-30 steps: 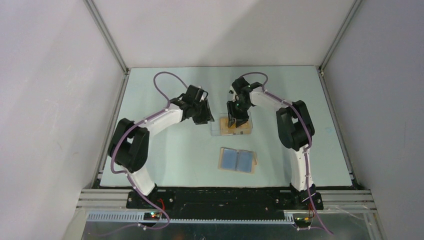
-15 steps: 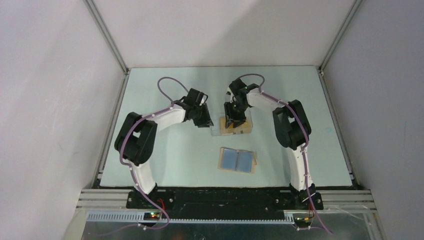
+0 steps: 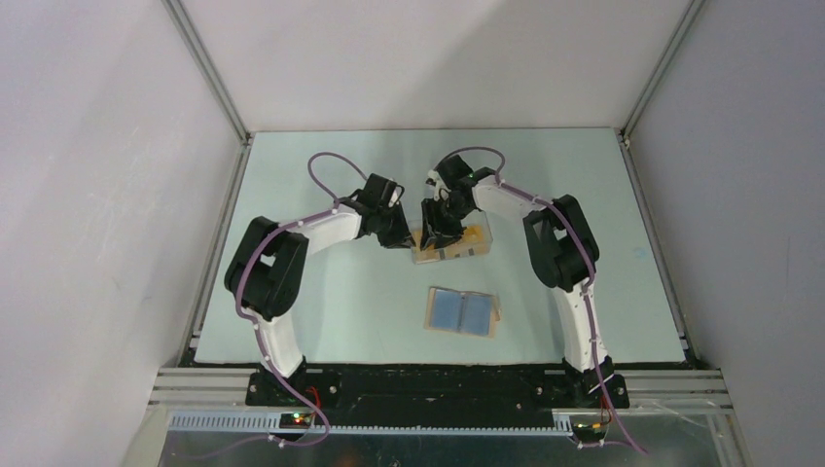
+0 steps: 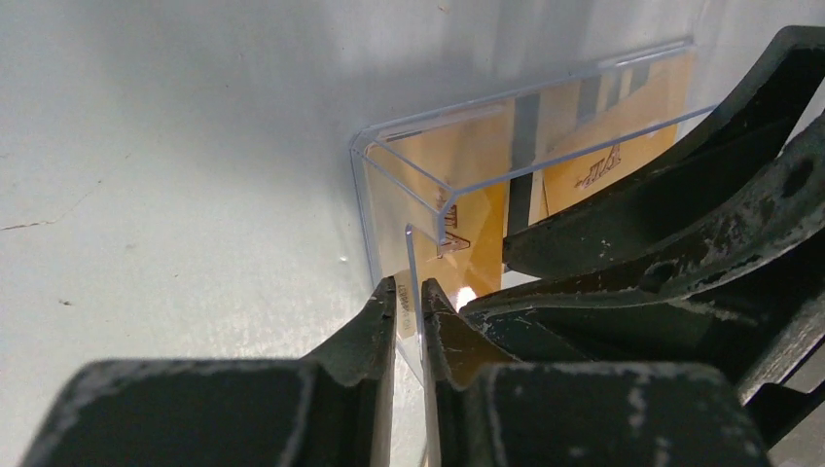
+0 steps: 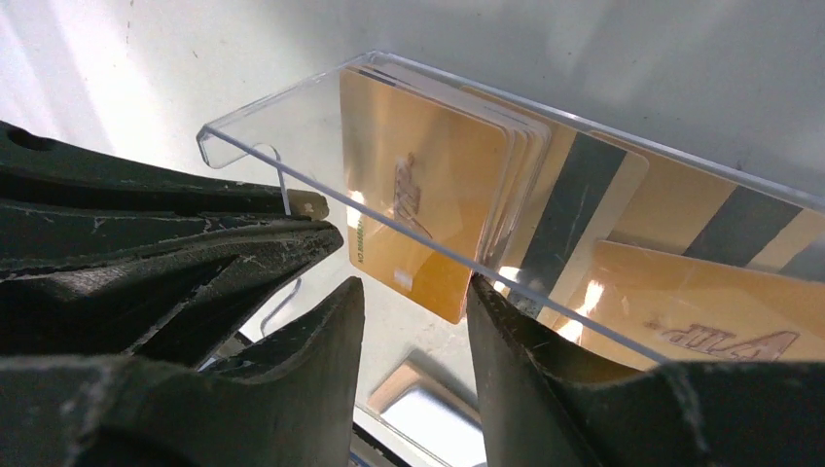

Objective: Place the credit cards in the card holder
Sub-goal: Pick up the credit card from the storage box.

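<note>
Pale table (image 3: 321, 292); left tool (image 4: 409, 294) on tray (image 4: 397, 195)

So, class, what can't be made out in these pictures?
- How many cards: in the top view, the left end effector and right end effector cover the tray; in the wrist views, they overlap and run off frame.
- Small print on the cards: right wrist view, blurred and too small.
- Slots of the holder: top view, too small.

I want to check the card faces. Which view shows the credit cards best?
Right wrist: the credit cards fill the frame, fanned inside the clear tray, stripes visible. Left wrist shows parts through the tray wall; top external only a small orange patch.
</note>
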{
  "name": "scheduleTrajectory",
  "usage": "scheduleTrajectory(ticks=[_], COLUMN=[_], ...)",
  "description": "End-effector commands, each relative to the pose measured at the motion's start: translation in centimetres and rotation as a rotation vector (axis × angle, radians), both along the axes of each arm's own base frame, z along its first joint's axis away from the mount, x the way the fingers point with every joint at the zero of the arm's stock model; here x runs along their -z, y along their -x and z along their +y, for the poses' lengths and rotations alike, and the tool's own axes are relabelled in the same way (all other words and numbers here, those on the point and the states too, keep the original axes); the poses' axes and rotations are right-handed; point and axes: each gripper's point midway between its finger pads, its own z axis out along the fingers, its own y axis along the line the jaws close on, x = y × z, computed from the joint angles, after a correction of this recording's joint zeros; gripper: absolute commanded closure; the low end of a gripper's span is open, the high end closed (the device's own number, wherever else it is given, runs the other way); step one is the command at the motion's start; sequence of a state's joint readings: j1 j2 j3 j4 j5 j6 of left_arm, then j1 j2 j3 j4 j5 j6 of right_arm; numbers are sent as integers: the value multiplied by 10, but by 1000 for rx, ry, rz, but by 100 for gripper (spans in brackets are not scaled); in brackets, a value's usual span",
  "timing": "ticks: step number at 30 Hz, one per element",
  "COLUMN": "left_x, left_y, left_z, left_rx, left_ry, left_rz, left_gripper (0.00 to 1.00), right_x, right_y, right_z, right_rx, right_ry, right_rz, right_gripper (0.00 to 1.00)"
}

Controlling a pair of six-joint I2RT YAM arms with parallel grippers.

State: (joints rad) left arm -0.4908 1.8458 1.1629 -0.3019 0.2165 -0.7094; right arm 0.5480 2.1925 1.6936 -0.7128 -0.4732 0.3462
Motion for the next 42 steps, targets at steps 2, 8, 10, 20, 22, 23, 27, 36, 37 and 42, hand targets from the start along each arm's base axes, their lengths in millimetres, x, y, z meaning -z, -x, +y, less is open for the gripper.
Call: scheduleTrajectory(ticks=[2, 8, 10, 20, 22, 23, 27, 36, 37, 42], left_x=[-3, 0, 1, 4, 5, 5, 6, 7, 8, 8], left_y=[0, 1, 2, 4, 4, 5, 5, 6, 6, 7], left_z=[-8, -8, -6, -4, -4, -3, -3, -1, -1, -2], left_rx=[12, 10, 8, 10, 10, 10, 9, 6, 7, 8], left_ry=[44, 44, 38, 29, 28, 27, 23, 19, 20, 21], left_rz=[-12, -7, -9, -6, -4, -2, -1, 1, 2, 4], left_gripper=[86, 87, 88, 99, 100, 100, 100, 100, 100, 100], right_x=[-9, -12, -11, -18, -19, -21, -27, -38, -38, -35], right_y=[6, -1, -1, -3, -3, -3, -5, -11, -12, -14], right_z=[25, 15, 10, 9, 10, 10, 5, 2, 3, 4], right_rx=[-48, -6, 4, 18, 17, 18, 29, 53, 55, 62], right_ry=[-80, -11, 19, 35, 34, 36, 69, 92, 94, 109], right_rz=[-4, -46, -50, -74, -72, -78, -106, -154, -157, -166], right_gripper=[53, 59, 60, 87, 89, 89, 86, 70, 70, 72])
